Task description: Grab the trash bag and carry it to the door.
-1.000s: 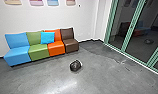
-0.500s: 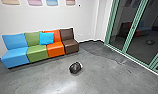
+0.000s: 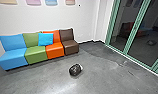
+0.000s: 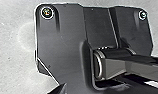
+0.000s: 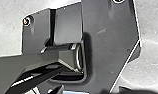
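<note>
The trash bag is being borne by the floor, apart from the seats, room probably being given for grasping. Either gripper's opening cannot be told, but neither holds anything.

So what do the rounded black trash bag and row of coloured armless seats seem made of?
The black trash bag is probably thin plastic, slightly shiny, given its pale glints. The coloured armless seats look like smooth vinyl or leather, from their sheened tops.
</note>
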You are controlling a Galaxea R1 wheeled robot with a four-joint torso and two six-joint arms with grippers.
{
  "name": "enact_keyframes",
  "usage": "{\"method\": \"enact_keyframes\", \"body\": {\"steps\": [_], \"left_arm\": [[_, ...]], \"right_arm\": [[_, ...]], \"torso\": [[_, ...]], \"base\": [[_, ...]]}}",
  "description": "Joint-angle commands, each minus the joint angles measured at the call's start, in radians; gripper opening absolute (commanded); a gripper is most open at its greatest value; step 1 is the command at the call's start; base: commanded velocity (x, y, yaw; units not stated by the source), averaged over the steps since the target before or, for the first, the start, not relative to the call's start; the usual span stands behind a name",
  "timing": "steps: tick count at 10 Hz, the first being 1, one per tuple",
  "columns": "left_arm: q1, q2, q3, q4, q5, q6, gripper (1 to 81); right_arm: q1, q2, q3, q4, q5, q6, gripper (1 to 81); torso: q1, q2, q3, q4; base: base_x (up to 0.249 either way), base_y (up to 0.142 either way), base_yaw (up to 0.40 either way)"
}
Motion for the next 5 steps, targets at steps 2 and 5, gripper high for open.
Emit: {"method": "enact_keyframes", "body": {"steps": [2, 5], "left_arm": [[-0.036, -0.003, 0.0, -0.008, 0.062, -0.005, 81.1], [-0.037, -0.001, 0.0, -0.008, 0.062, -0.004, 81.1]], "right_arm": [[0.021, 0.006, 0.005, -0.022, -0.068, -0.014, 81.1], [0.021, 0.006, 0.005, -0.02, -0.068, -0.014, 81.1]], "torso": [[0.0, 0.0, 0.0, 0.0], [0.0, 0.0, 0.0, 0.0]], "base": [[0.166, 0.0, 0.0], [0.166, 0.0, 0.0]]}}
